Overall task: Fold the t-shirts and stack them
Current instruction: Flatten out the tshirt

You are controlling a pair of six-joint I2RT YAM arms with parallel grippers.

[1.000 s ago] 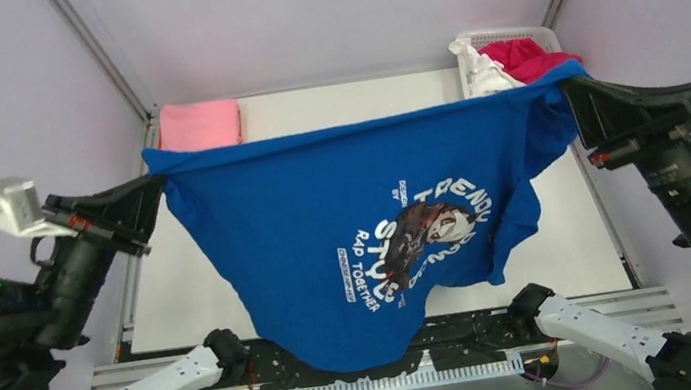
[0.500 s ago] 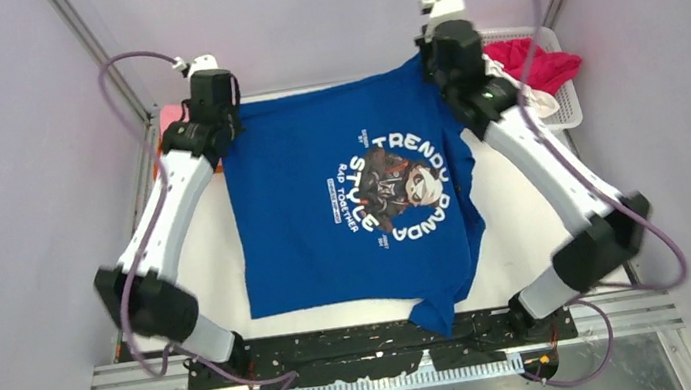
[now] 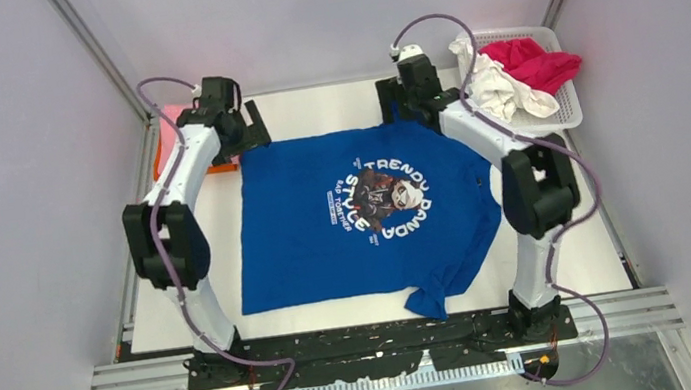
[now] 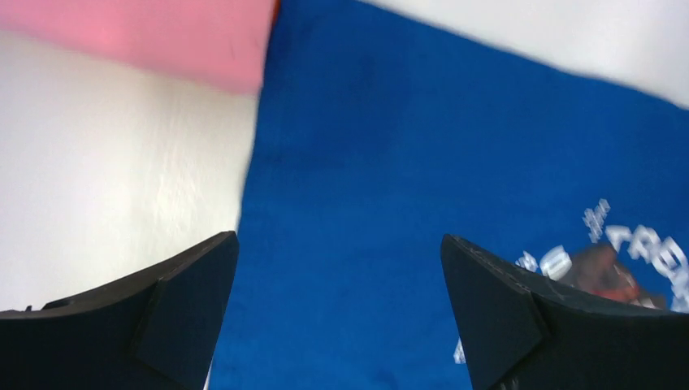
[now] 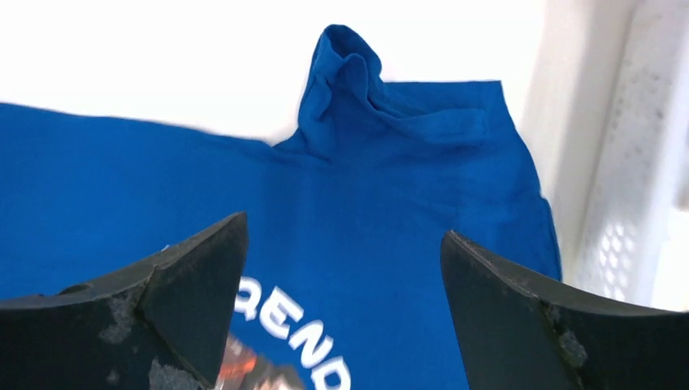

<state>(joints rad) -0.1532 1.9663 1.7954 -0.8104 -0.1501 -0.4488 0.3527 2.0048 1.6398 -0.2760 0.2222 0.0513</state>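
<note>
Left gripper [image 4: 337,237] and right gripper [image 5: 344,225] gape empty over the royal-blue t-shirt [image 3: 328,248]; flatten its bunched near-right corner [image 3: 433,299] before folding

The blue tee [image 3: 365,218] lay spread flat on the table [image 3: 581,255], print side up. Its round dark graphic, ringed with white lettering, sat towards the far edge. One far corner was pinched up into a small peak [image 5: 341,65], and a near corner was crumpled at the table's front edge. The folded pink tee [image 3: 167,128] rested at the far left corner, just beside the blue one, with a sliver of the orange tee [image 3: 157,162] showing under it. The crimson tee [image 3: 530,60] and white tee [image 3: 499,92] sat heaped and unfolded in the basket [image 3: 564,106] at far right.
</note>
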